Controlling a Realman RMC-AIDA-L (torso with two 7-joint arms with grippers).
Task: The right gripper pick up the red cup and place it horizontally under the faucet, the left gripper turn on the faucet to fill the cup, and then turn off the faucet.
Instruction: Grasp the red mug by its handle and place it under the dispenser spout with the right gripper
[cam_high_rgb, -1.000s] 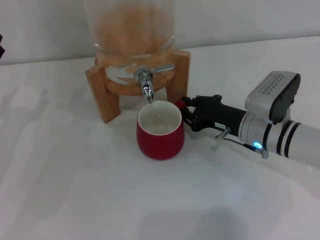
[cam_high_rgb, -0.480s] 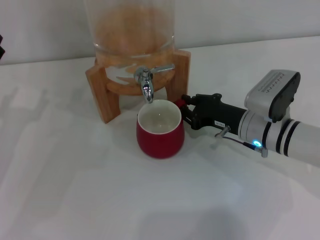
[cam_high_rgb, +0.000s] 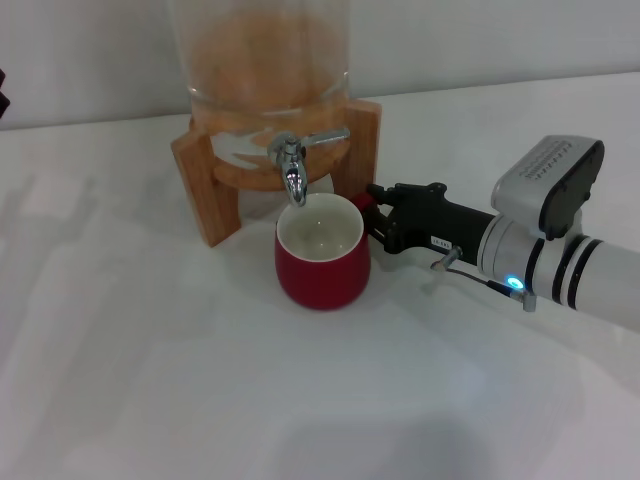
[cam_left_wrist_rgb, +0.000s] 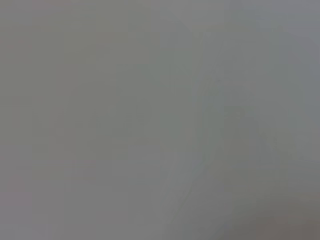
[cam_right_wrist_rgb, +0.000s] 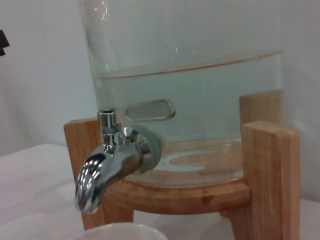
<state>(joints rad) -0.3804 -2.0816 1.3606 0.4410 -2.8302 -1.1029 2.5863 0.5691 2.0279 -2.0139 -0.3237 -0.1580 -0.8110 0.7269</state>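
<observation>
Red cup upright, rim directly under faucet spout; right gripper jaws look clamped on its handle, partly hidden. Left gripper unseen; jaw state unknown.

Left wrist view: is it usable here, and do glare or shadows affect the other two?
Left wrist view: a flat grey blur, nothing identifiable. Head view: even light, soft shadows on the white table, bright highlights on the faucet, and the red cup and right gripper read clearly. Right wrist view: the faucet spout is crisp with mirror glare, and the glass dispenser shows faint reflections.
</observation>
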